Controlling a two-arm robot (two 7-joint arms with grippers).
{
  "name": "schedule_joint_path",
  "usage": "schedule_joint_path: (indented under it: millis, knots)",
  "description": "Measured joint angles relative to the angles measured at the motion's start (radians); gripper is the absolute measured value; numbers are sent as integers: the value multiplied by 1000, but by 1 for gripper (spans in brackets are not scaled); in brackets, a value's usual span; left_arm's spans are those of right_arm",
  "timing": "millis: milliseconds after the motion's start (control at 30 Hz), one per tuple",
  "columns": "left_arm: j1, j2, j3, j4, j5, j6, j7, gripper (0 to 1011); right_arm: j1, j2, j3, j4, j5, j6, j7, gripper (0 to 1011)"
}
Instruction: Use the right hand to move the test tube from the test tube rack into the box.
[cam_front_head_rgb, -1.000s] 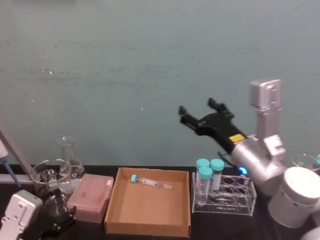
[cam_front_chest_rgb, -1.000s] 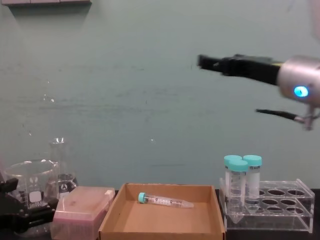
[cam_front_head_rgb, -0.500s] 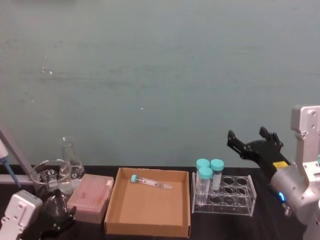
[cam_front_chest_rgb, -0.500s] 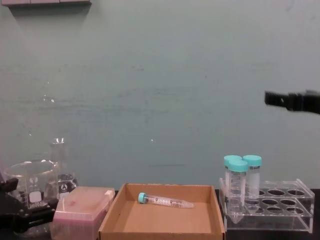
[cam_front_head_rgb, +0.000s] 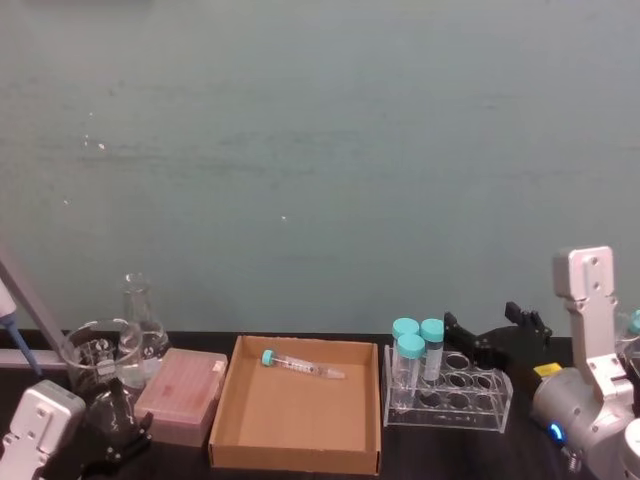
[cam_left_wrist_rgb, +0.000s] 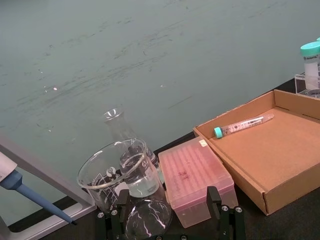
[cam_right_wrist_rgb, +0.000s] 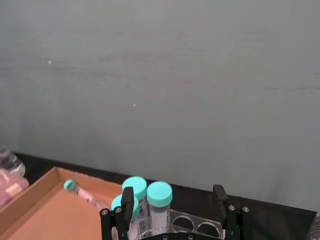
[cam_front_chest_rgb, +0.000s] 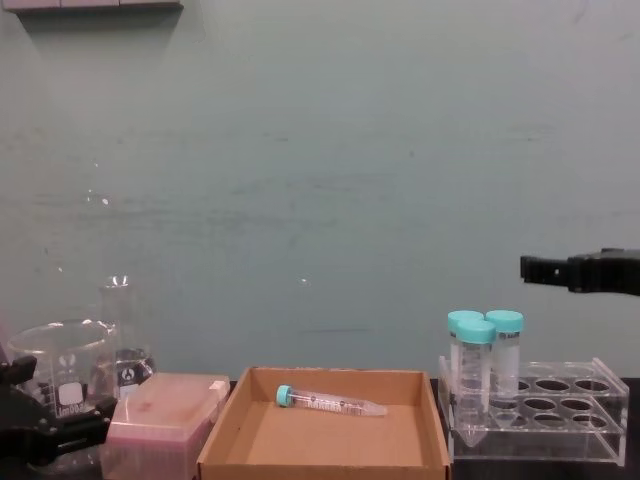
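A dull teal wall (cam_front_head_rgb: 300, 150) backs a black bench (cam_front_head_rgb: 440, 455) crowded with labware. The right hand (cam_front_head_rgb: 487, 335) has dropped since a second ago, when it was raised high over the box, and half a second ago it was still above the rack; now it hangs low at the rack's far right side, jaws spread wide with nothing between them. In the chest view the right hand (cam_front_chest_rgb: 545, 268) comes in from the right edge above the rack (cam_front_chest_rgb: 535, 410). Ahead of the jaws in the right wrist view stand three wide capped tubes (cam_right_wrist_rgb: 159, 202) in the rack, and beyond them, off to one side, the box (cam_right_wrist_rgb: 45, 212) with the tube (cam_right_wrist_rgb: 82, 193) lying flat in it. The tube (cam_front_head_rgb: 303, 365) rests on its side near the box's far wall, cap toward the robot's left, unmoved across the frames. The box (cam_front_head_rgb: 297, 456) sits just beside the rack (cam_front_head_rgb: 448, 395). The left gripper (cam_left_wrist_rgb: 170, 212) is parked low at the near left, jaws open and empty, with a beaker (cam_left_wrist_rgb: 117, 172), an Erlenmeyer flask (cam_left_wrist_rgb: 120, 131) and a pink tip box (cam_left_wrist_rgb: 197, 177) just past them.
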Motion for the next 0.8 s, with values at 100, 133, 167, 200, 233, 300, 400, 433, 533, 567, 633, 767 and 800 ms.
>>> schedule_joint_path:
  millis: [100,133,167,200,233,300,400,433,533,567,633,767,800]
  knots:
    - [0,0,0,0,0,0,0,1000,-5,8,-10,1,-20,-11,14,1002]
    - [0,0,0,0,0,0,0,1000,-5,8,-10,1,-20,-11,14,1002]
    - [0,0,0,0,0,0,0,1000,-7,12,-15,2,-32,-24,21,1003]
    - [0,0,0,0,0,0,0,1000,-8,14,-16,3,-36,-29,24,1002]
    - [0,0,0,0,0,0,0,1000,-9,17,-19,5,-45,-39,31,1003]
    - [0,0,0,0,0,0,0,1000,-9,17,-19,5,-45,-39,31,1003]
    - [0,0,0,0,0,0,0,1000,-9,16,-18,5,-44,-39,30,1002]
    - [0,0,0,0,0,0,0,1000,-9,16,-18,5,-42,-38,30,1003]
    - [0,0,0,0,0,0,0,1000,-8,15,-18,5,-39,-37,29,1003]
    - [0,0,0,0,0,0,0,1000,-8,15,-18,5,-39,-37,29,1003]
    - [0,0,0,0,0,0,0,1000,-7,14,-17,6,-38,-36,29,1002]
    - [0,0,0,0,0,0,0,1000,-7,14,-17,6,-37,-35,28,1003]
    - [0,0,0,0,0,0,0,1000,-7,14,-17,6,-37,-34,28,1002]
